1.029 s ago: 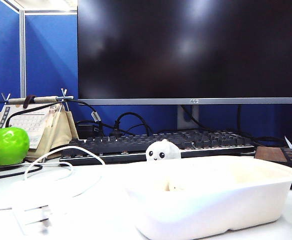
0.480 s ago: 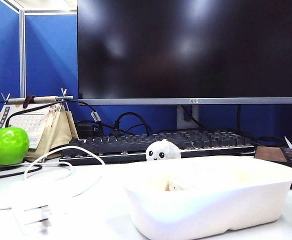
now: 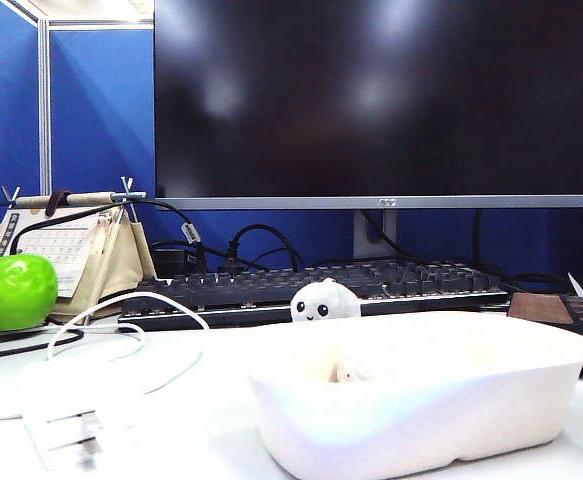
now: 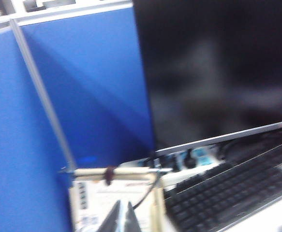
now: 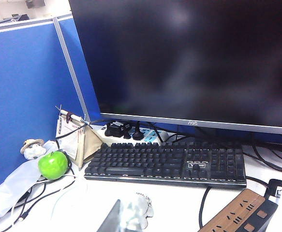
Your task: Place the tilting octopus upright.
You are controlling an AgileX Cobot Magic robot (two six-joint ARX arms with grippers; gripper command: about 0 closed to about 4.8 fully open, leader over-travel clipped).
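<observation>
**Octopus [image 3: 326, 300].** In the exterior view I see it just right of centre. Only its white domed head and two black dot eyes show above the rim of the white tub [image 3: 421, 425]. The eyes face the camera and sit level. The tub hides its tentacles, so I cannot tell whether it leans. It sits on the tabletop [image 3: 181, 420] between the tub and the black keyboard [image 3: 371, 282].

**Surroundings.** The tub fills the lower right of the frame, with a small pale lump [image 3: 346, 375] inside. A dark monitor [image 3: 381, 100] spans the top, behind the keyboard. A green apple [image 3: 13, 290] lies at the left edge, just in front of a desk calendar [image 3: 66, 245]. A white cable [image 3: 121, 305] loops across the lower left. A brown-topped power strip [image 3: 561, 312] lies at the right edge.

**Left end effector [image 4: 124, 220].** Its two fingers are pressed together with nothing between them. In its blurred wrist view it points toward the desk calendar.

**Right end effector [image 5: 116, 220].** It hangs over the tabletop on the near side of the keyboard, beside a blurred white shape. Its jaws are closed.
</observation>
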